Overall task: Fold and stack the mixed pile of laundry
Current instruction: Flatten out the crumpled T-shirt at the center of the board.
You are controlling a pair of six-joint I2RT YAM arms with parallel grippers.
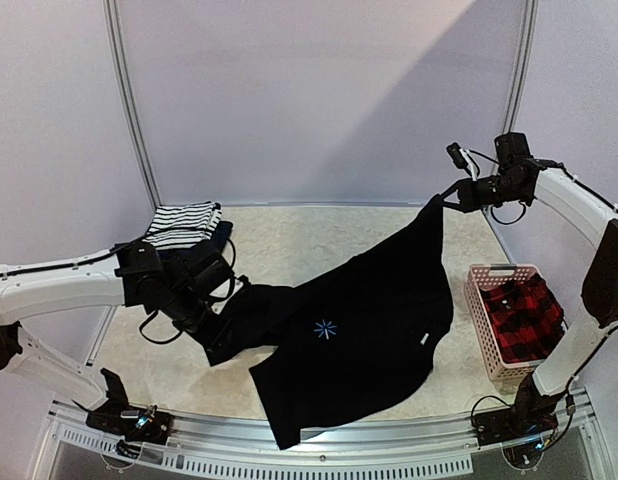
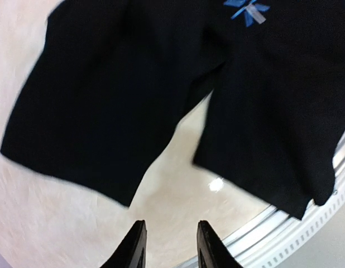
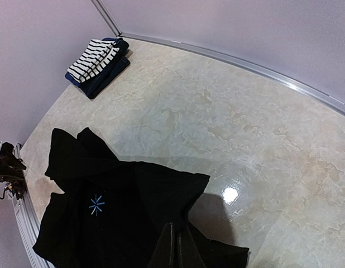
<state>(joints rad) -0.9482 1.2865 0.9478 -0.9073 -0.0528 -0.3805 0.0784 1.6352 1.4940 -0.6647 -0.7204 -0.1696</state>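
My right hand [image 1: 451, 203] is clamped shut on one edge of the black shirt [image 1: 369, 330]. It holds that end up high at the far right, while the rest slopes down and spreads over the table [image 1: 319, 235] with the blue star mark [image 1: 326, 328] facing up. My left hand [image 2: 169, 245] hangs near the shirt's left sleeve, fingers parted, nothing between them. The striped tank top [image 1: 182, 222] sits folded on a navy piece [image 3: 105, 78] at the far left. The plaid shirt [image 1: 524, 315] lies in the pink basket [image 1: 476, 290] on the right.
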